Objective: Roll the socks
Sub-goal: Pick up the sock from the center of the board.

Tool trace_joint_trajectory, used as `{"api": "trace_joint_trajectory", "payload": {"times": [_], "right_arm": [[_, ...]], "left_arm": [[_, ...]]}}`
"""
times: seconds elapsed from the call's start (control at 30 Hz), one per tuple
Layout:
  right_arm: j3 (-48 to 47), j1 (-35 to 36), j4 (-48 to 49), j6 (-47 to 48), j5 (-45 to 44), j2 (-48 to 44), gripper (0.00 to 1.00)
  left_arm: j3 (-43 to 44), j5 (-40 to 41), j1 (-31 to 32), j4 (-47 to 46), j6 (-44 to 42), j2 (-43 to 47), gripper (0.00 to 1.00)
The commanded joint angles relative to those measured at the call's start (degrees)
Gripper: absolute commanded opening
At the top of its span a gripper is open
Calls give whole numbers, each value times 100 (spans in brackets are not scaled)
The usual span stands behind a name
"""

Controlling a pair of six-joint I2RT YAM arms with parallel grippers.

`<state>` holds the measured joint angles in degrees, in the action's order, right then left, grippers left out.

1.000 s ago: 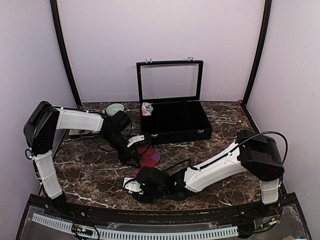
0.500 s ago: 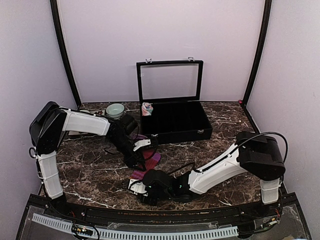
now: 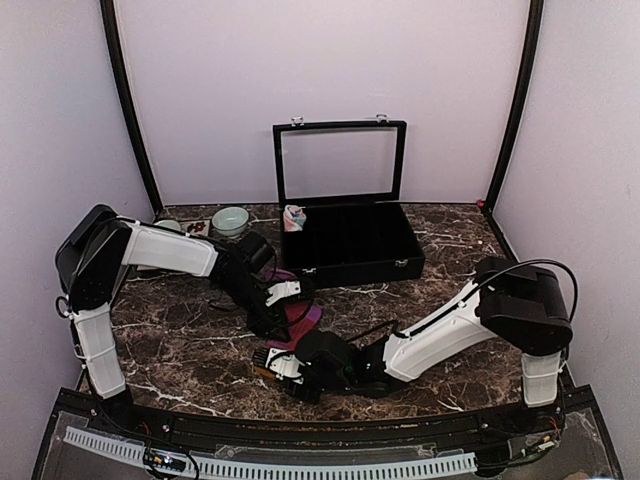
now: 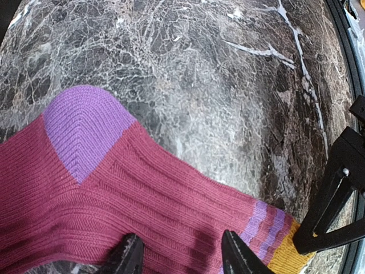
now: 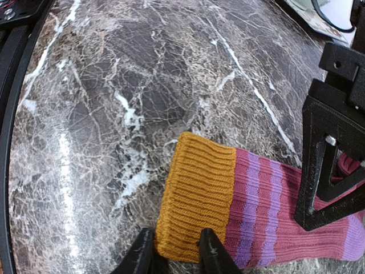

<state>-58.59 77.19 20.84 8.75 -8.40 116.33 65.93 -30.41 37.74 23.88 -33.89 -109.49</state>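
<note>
"Maroon ribbed fabric sock with purple toe, purple stripes and orange cuff [image 5: 259, 200]: position?" the first observer enters.

"Flat on the dark marble-pattern table [image 3: 170, 345], near the front edge, between the two arms. Cuff end points toward the right arm, purple patch toward the left," the second records.

"Jaws?"

"Left gripper [image 4: 182, 254]: fingers spread, both tips set down on the sock's maroon body, the fabric flat between them. Right gripper [image 5: 175, 254]: fingers narrowly apart, straddling the near edge of the orange cuff. Whether they bite the cuff cannot be told."

"Anything in the way?"

"The two grippers crowd each other. In the right wrist view the left arm's black finger stands on the sock just beyond the stripes."

"Surroundings?"

"Black compartment case with raised glass lid [image 3: 350, 250] at the back of the table, its front left corner right by the sock. Salmon-pink and mint sock [image 3: 294, 216] at the case's back left corner. Pale green bowl [image 3: 230, 218] left of the case."
</note>
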Motion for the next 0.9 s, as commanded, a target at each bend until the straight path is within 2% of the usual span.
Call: {"api": "trace_joint_trajectory", "payload": {"times": [0.0, 0.1, 0.37, 0.53, 0.67, 0.83, 0.87], "right_arm": [[139, -68, -459, 98, 147, 3, 22], [9, -64, -570, 216, 255, 57, 16], [-287, -55, -770, 359, 183, 162, 24], [-415, -44, -734, 359, 193, 236, 24], [-491, -43, -698, 355, 164, 340, 19], [-504, -49, -818, 298, 171, 366, 0], [-463, -52, -855, 249, 180, 350, 0]], "left_arm": [[-299, 602, -31, 292, -8, 101, 50], [-377, 719, -40, 219, 90, 186, 50], [-256, 891, -47, 309, 233, 21, 50], [-249, 897, -47, 298, 269, 24, 50], [-230, 897, -47, 325, 291, 24, 50], [-255, 908, -81, 348, 336, 90, 51], [-275, 880, -120, 344, 343, 139, 52]]}}
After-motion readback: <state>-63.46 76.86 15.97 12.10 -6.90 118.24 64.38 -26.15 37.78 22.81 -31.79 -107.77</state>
